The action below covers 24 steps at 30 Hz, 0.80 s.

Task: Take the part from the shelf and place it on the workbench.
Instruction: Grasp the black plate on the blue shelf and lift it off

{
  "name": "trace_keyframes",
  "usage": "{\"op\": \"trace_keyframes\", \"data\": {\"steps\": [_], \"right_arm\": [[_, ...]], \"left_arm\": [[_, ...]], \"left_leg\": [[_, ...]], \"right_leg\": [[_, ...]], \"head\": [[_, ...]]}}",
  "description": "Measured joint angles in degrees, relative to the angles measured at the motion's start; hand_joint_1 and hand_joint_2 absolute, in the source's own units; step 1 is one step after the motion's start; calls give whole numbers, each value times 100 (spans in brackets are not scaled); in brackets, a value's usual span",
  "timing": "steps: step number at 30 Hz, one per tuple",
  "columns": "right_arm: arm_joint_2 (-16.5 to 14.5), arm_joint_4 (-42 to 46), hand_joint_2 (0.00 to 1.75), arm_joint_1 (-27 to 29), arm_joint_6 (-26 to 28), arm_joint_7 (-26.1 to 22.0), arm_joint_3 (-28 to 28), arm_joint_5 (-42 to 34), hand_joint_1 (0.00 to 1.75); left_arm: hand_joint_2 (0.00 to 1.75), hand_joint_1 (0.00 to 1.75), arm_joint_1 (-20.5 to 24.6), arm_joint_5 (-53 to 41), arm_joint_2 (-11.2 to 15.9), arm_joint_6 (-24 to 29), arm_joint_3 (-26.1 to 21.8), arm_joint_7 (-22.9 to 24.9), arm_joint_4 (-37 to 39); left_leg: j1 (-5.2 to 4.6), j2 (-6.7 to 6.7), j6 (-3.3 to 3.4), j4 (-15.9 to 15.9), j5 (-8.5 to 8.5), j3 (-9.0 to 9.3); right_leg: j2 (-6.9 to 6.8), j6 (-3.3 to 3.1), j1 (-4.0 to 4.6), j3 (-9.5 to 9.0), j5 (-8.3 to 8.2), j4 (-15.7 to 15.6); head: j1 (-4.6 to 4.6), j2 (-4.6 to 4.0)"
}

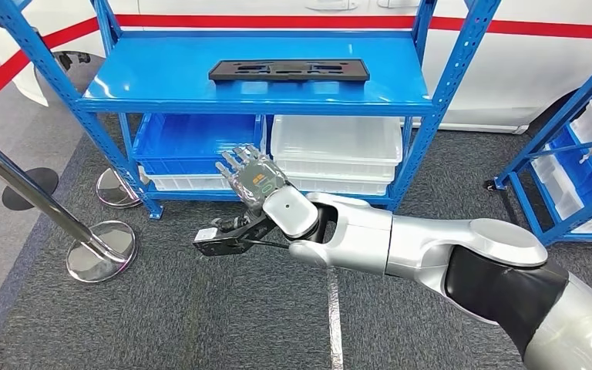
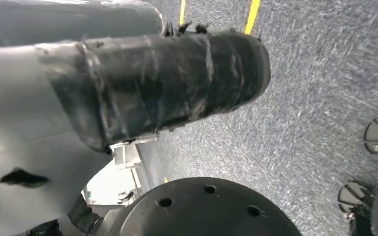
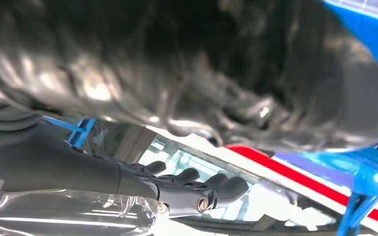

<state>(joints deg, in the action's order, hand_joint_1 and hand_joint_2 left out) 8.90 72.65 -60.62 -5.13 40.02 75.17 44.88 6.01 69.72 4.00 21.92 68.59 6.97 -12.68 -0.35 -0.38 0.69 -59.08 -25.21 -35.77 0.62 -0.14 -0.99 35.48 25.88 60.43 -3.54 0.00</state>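
Flat black ribbed part [image 1: 289,70] is lying on the glossy blue metal shelf [image 1: 162,77] while the silver right hand [image 1: 250,181] is hovering below, fingers spread, holding nothing.

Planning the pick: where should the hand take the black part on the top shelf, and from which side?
Probably the near long edge of the black part, around mid-length, coming from the shelf's open front. It lies flat, long and thin across the blue shelf, and the right hand is open, below shelf level.
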Motion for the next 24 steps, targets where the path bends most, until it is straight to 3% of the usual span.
{"op": "trace_keyframes", "data": {"steps": [3,4,6,7,8,9,11,13,15,18,20,22,23,24], "right_arm": [[1,0,0,-10,-1,0,2,1,0],[2,0,0,-17,-1,0,2,1,0],[3,-1,0,-14,-2,0,7,-1,0],[4,-2,0,-4,-4,0,14,-1,0],[6,-4,0,7,-7,0,23,-1,0],[7,-6,0,12,-10,0,31,-1,0],[9,-9,0,5,-15,0,38,-1,0],[7,-9,0,-5,-17,1,40,-1,0],[7,-10,0,-9,-20,1,42,-1,0],[8,-13,0,-14,-21,5,43,-1,0],[6,-13,0,-19,-25,7,44,-1,0],[4,-14,0,-20,-37,7,51,-1,0],[4,-15,0,-19,-43,7,57,-2,0],[3,-15,0,-18,-49,7,62,-2,0]], "left_arm": [[0,0,-1,0,-4,-13,0,-4,0],[0,0,-4,0,-7,-16,0,-4,0],[0,0,-6,0,-9,-20,1,-3,0],[0,0,-5,0,-9,-20,1,-2,0],[0,0,-4,0,-8,-20,1,-2,0],[0,0,-3,0,-8,-19,1,-2,0],[0,0,-6,0,-8,-17,0,-2,0],[0,0,-8,0,-9,-17,0,-1,0],[0,0,-6,0,-9,-16,0,-1,0],[0,0,-6,0,-11,-15,0,0,0],[0,0,-4,0,-15,-22,0,1,0],[0,0,1,0,-15,-38,0,3,0],[0,0,-1,0,-15,-47,1,5,0],[0,0,-7,0,-15,-56,1,9,0]], "left_leg": [[44,11,76,148,52,101],[60,19,100,191,65,137],[55,27,133,201,56,153],[53,26,141,195,46,154],[53,21,145,186,34,157],[53,15,141,170,17,162],[56,2,111,108,-43,176],[35,-5,55,15,-110,153],[19,-5,10,-17,-136,131],[39,3,-70,-121,-233,100],[59,9,-141,-622,-485,-139],[82,10,-189,-1325,-729,-525],[89,10,-198,-1511,-729,-651],[94,10,-198,-1496,-624,-681]], "right_leg": [[-17,91,8,16,84,82],[-24,106,13,107,202,286],[-32,121,13,456,520,987],[-32,129,11,633,619,1309],[-34,137,6,737,619,1471],[-36,141,0,733,508,1415],[-43,131,-12,440,119,740],[-43,96,-3,154,-71,151],[-36,50,23,96,-52,42],[-29,-32,-8,57,-53,0],[-34,-74,-25,12,-44,-31],[-38,-100,-22,-6,-25,-33],[-36,-105,-20,-18,-13,-32],[-30,-106,-20,-37,1,-31]], "head": [[-14,0],[-19,0],[-20,0],[-19,0],[-19,0],[-19,0],[-19,0],[-15,0],[-14,0],[-4,0],[13,0],[19,0],[19,0],[19,0]]}}
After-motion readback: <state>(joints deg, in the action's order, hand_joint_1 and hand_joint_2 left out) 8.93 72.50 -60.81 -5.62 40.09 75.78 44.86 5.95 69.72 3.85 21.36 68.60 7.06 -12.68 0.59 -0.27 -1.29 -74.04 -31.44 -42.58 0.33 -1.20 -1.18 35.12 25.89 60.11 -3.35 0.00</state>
